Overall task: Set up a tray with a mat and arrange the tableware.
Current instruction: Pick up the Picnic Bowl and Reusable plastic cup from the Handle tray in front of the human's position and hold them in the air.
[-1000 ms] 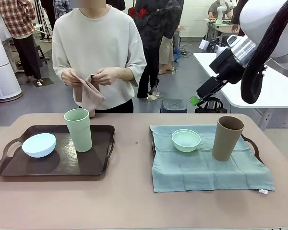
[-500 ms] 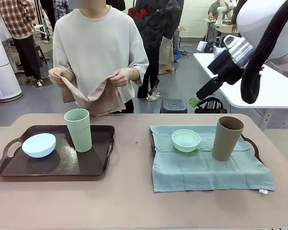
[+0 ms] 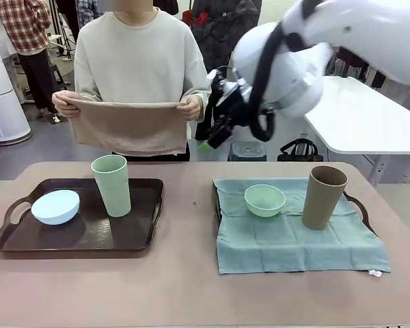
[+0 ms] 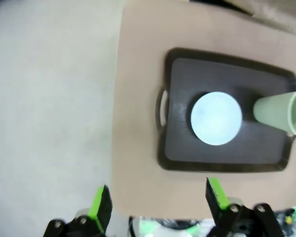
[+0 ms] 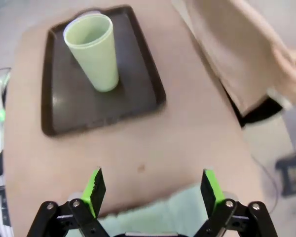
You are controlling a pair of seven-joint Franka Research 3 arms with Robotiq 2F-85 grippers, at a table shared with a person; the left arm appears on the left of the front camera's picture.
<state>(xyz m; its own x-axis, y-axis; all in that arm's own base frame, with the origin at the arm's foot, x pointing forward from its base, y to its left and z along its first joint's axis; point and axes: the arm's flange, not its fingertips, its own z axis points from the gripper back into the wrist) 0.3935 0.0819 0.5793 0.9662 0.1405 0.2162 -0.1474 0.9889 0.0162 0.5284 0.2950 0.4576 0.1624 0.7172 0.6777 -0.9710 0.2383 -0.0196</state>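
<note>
Pinkish-beige cloth (image 3: 130,126), bunched in the person's (image 3: 140,61) hands a second ago, is now stretched flat between them and hangs beyond the far edge of the dark tray (image 3: 89,239). In the same second the right arm has swung in from well off to the tray's right. The right gripper (image 3: 206,142) now hangs in the air past the tray's far right corner, just beside the cloth's edge, its jaws spread wide and empty. The left gripper (image 4: 158,200) is likewise released and empty, high off the tray's near left corner. Nothing on the table has shifted. The blue bowl (image 3: 55,206) and green cup (image 3: 112,184) stand on the dark tray's bare surface, the bowl at its left end, the cup toward its right end. To the tray's right, the mint bowl (image 3: 264,199) and brown cup (image 3: 322,197) sit on a teal mat (image 3: 294,249) laid over a second tray (image 3: 359,205). That set looks done, while the dark tray lacks its mat. The spread cloth reads as an offer. The right arm seems headed to take it, or to lift the green cup clear, since bowl and cup must come off before a mat goes down.
</note>
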